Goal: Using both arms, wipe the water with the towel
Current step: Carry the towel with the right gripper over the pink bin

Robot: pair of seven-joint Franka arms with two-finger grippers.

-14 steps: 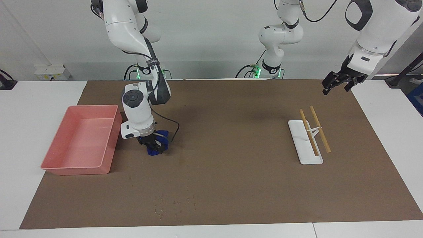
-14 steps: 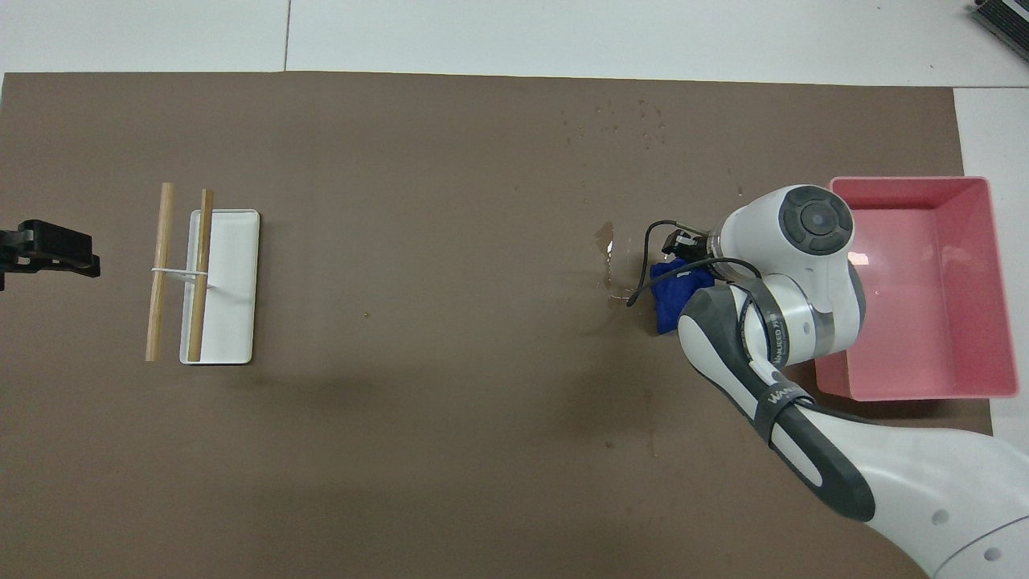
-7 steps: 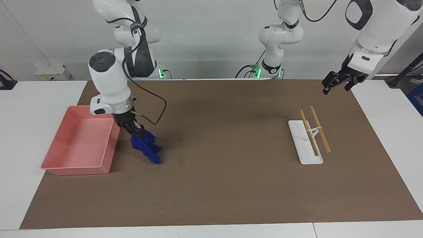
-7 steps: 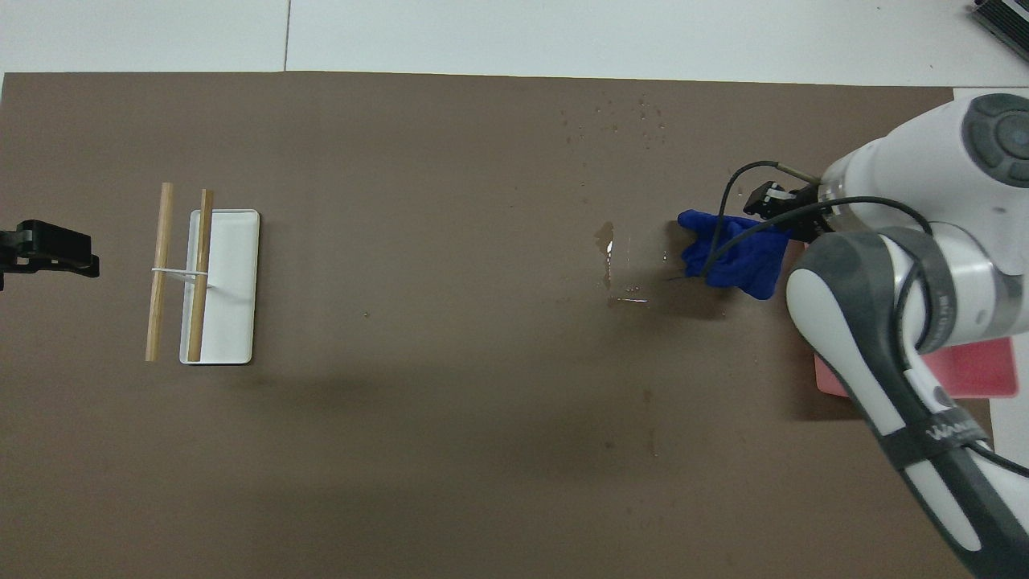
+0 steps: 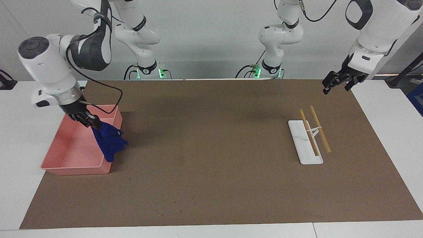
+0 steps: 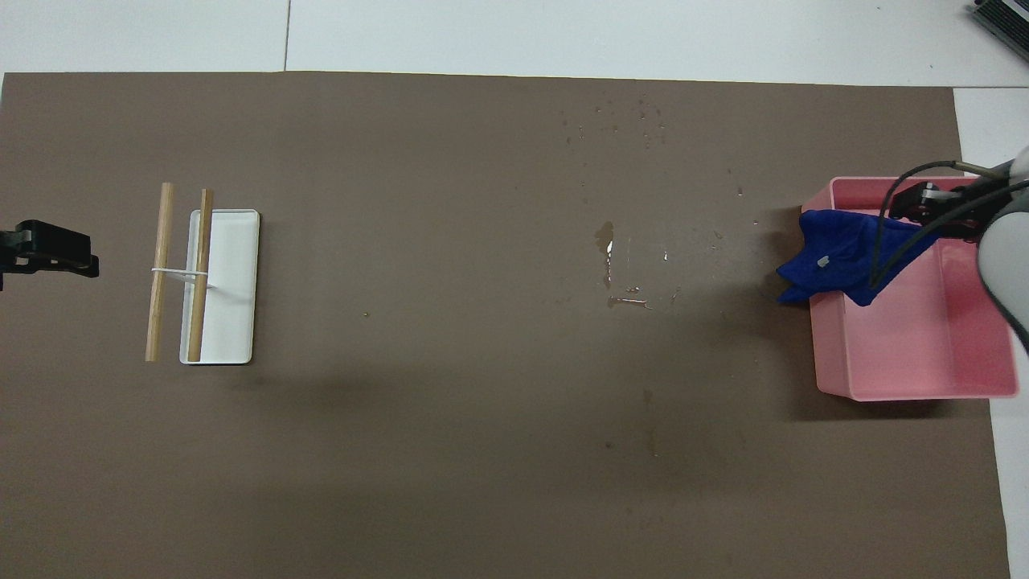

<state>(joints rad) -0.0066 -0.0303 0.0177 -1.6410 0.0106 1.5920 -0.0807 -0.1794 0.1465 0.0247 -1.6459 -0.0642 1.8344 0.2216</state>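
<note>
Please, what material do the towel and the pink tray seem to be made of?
Towel: soft blue fabric, matte; it hangs limp in folds from the right gripper. Pink tray: probably moulded plastic, smooth and slightly glossy, with thin rigid walls.

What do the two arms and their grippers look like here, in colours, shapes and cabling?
Both arms are glossy white with rounded shells, dark grey joint sections and round dark end caps. The right arm has a silver wrist ring and a loose black cable looping past it. The right gripper and left gripper are black with two fingers. Green lights glow at both bases.
</note>
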